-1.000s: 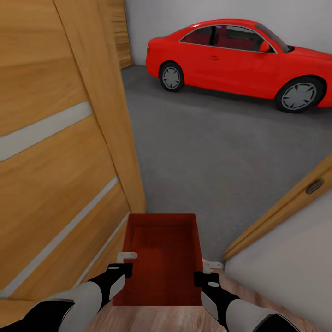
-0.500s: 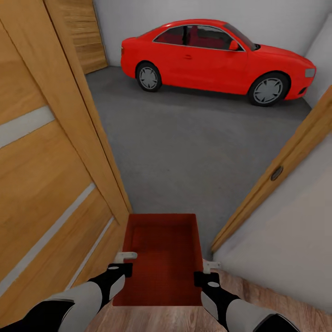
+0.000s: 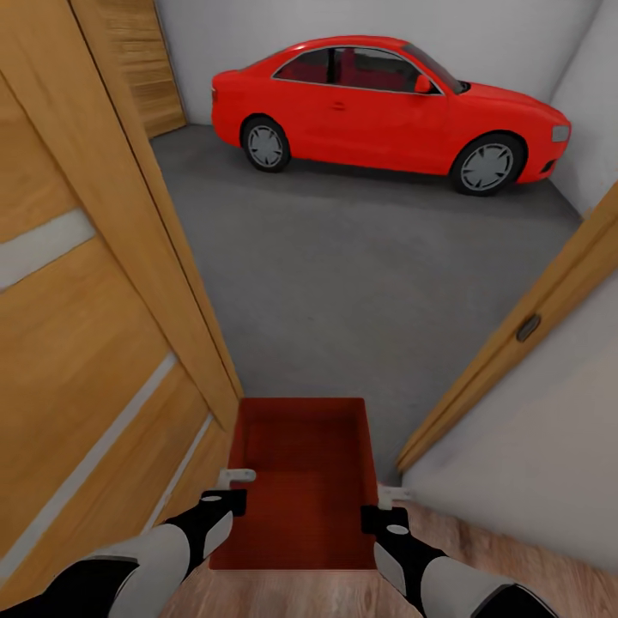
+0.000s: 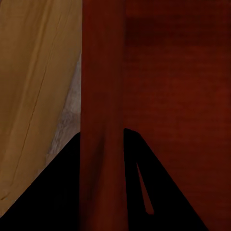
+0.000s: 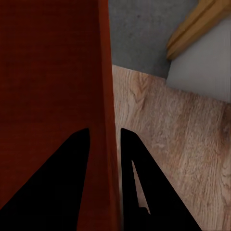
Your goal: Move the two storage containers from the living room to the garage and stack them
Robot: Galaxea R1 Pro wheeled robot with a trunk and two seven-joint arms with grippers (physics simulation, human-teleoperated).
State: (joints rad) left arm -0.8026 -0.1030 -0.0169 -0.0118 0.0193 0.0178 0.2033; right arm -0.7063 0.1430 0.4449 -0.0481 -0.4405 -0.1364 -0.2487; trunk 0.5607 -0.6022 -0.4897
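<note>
I carry one red-orange storage container (image 3: 300, 481) in front of me, level and empty, in the doorway to the garage. My left gripper (image 3: 230, 489) is shut on its left wall (image 4: 103, 96), and my right gripper (image 3: 378, 505) is shut on its right wall (image 5: 107, 86). In each wrist view a dark finger sits on either side of the wall. Beyond the threshold lies the dark grey concrete garage floor (image 3: 360, 275). Under my right arm the light wood plank floor (image 5: 173, 144) still shows.
An open wooden door (image 3: 94, 326) stands close on my left. The wooden door frame (image 3: 515, 335) and a white wall (image 3: 532, 463) close in on my right. A red coupe (image 3: 386, 107) is parked at the far side of the garage.
The whole view has swung and advanced: the car has shifted left and now shows in full, and the door frame on the right has slid. The container stays held the same way.
</note>
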